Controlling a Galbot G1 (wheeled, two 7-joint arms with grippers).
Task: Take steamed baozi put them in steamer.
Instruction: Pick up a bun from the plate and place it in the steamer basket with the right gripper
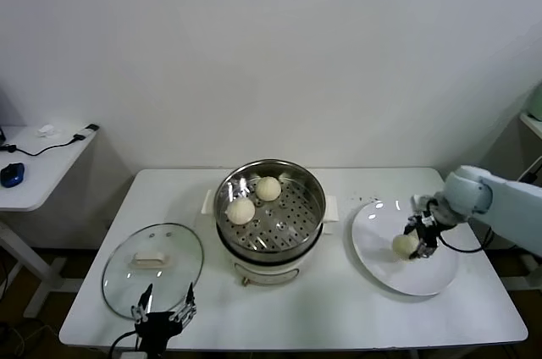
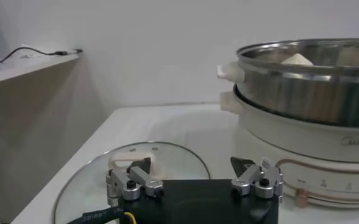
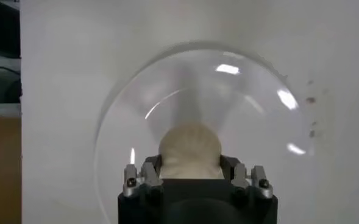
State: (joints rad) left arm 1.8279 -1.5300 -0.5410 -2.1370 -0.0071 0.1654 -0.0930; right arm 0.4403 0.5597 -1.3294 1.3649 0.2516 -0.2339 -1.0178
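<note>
The steamer [image 1: 315, 192] stands mid-table with two baozi on its perforated tray, one at the back [image 1: 268, 188] and one at the left [image 1: 240, 210]. A third baozi [image 1: 404, 245] lies low over the white plate [image 1: 423, 278] to the right. My right gripper [image 1: 415, 242] is shut on it. In the right wrist view the fingers [image 3: 150, 167] press both sides of that baozi [image 3: 189, 143]. My left gripper [image 1: 163, 301] is open and empty at the table's front edge. A fourth baozi is not in view.
The glass lid [image 1: 152, 266] with its white handle lies flat to the left of the steamer, just beyond my left gripper [image 2: 191, 165]; the left wrist view shows this lid [image 2: 173, 158] and the steamer wall [image 2: 307, 91]. A side desk [image 1: 34, 164] stands far left.
</note>
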